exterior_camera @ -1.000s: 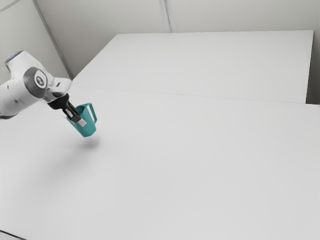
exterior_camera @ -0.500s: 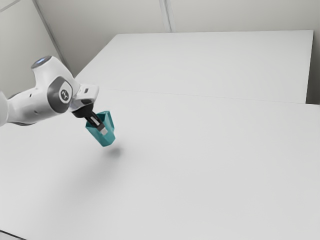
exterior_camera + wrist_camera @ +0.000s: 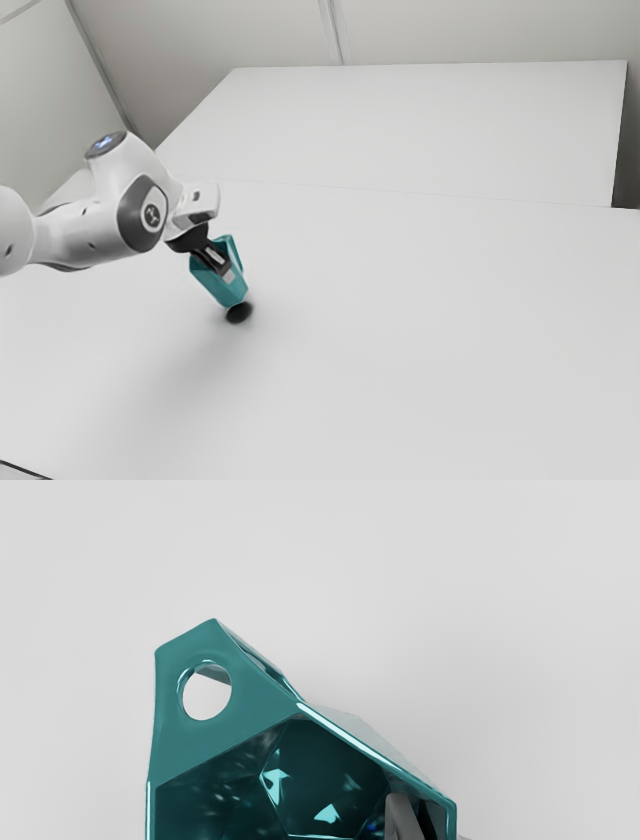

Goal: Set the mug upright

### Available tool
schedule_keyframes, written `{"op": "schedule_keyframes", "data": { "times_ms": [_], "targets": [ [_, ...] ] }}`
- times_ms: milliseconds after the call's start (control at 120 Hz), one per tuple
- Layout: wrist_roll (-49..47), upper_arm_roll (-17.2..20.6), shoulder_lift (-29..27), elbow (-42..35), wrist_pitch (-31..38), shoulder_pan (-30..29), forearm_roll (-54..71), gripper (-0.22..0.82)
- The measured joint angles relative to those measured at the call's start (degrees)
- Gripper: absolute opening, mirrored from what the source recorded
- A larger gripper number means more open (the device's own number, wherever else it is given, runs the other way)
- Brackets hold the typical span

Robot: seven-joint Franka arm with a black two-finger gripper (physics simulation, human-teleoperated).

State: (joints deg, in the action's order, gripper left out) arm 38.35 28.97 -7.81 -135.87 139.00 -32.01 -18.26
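Note:
In the exterior view my gripper (image 3: 226, 272) is shut on the wall of the teal, faceted mug (image 3: 224, 292). The mug leans, its rim toward the arm and its base pointing down toward the exterior view's right, just over a dark shadow on the white table. Whether the base touches the surface I cannot tell. Looking from the hand, I see into the open mouth of the mug (image 3: 220, 745), with a round hole in its handle part. One finger of the gripper (image 3: 434, 827) is inside the mug against its wall; the other is mostly hidden outside it.
The broad white table (image 3: 420, 330) extends around the mug. A second white surface (image 3: 430, 125) lies behind it, below the pale walls. A dark edge crosses the exterior view's lower left corner.
The arm has carried the mug toward the exterior view's right and lower down. Its shadow has grown darker and now sits right by the base. The handle has turned partly out of sight.

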Motion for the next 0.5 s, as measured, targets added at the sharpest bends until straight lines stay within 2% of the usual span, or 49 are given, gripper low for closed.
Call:
{"op": "schedule_keyframes", "data": {
  "times_ms": [250, 500],
  "targets": [
    [-2.7, 2.0, 2.1, -0.9, 3.0, 0.2, 0.2, -0.18],
    [-4.6, 2.4, 4.4, -0.5, 4.5, 0.7, 1.8, -0.18]
  ]
}}
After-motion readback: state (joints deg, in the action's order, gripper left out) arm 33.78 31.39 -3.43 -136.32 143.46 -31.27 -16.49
